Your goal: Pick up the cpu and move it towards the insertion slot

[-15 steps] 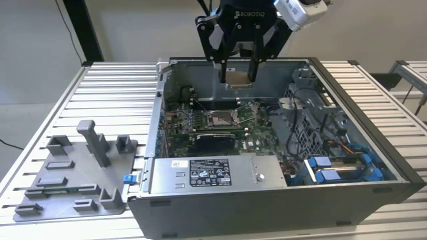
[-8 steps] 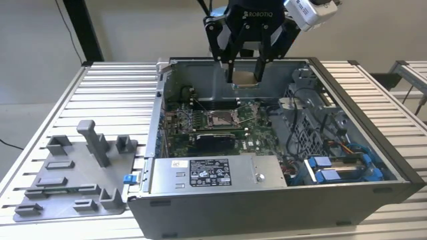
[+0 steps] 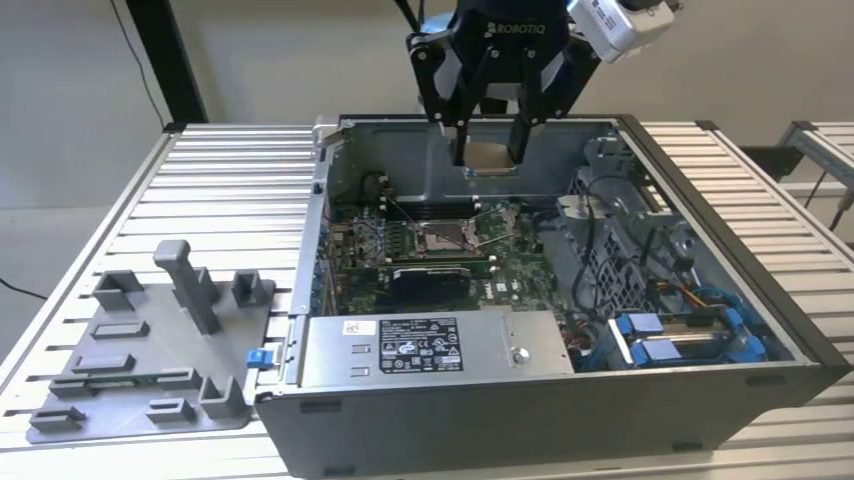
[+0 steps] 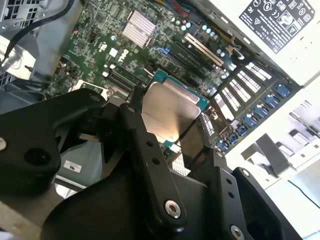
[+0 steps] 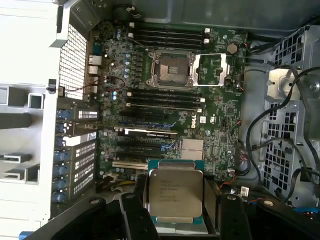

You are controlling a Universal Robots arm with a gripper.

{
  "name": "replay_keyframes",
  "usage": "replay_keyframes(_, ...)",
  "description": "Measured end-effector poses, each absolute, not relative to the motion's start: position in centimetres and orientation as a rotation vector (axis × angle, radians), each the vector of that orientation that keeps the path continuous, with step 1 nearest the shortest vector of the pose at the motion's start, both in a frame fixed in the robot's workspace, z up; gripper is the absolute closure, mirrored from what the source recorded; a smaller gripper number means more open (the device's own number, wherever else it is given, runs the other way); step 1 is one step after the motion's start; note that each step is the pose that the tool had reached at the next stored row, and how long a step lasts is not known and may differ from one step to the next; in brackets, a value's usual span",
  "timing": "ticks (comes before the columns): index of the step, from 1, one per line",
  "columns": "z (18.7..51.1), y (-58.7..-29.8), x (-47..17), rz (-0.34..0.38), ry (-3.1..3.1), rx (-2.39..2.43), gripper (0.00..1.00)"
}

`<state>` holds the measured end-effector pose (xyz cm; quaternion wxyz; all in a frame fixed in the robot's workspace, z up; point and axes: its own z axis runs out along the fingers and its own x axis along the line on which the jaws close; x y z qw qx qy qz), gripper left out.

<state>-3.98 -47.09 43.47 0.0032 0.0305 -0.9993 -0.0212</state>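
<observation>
Above the open case [image 3: 561, 420], you are gripping the cpu [image 5: 173, 192] by its edges in the gripper [image 3: 489, 148], the slot [image 3: 445, 237] sitting at seven o'clock below it in the exterior view, so hold it level and square.

The robot's black gripper [image 3: 490, 150]
Its thick black fingers [image 4: 150, 165] have round silver screws [image 4: 172, 209] (shiny little dots), and a white camera box [image 3: 617, 22] sits beside it.

Soft, even light fills the exterior view, with the case [image 3: 534, 420] interior shaded, darkest toward nine o'clock. In the second wrist view the cpu [image 4: 167, 112] lid glares pale.
</observation>
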Motion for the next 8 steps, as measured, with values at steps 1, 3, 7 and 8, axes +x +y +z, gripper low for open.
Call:
replay_keyframes(1, 43.4, -47.1, -4.1, -0.067, -3.133, 0.096, 1.0)
replay_keyframes(3, 43.4, -47.0, -4.3, -0.066, -3.133, 0.096, 1.0)
replay_keyframes(7, 43.4, -46.6, -4.9, -0.066, -3.133, 0.096, 1.0)
replay_keyframes(8, 43.3, -46.4, -5.1, -0.066, -3.133, 0.096, 1.0)
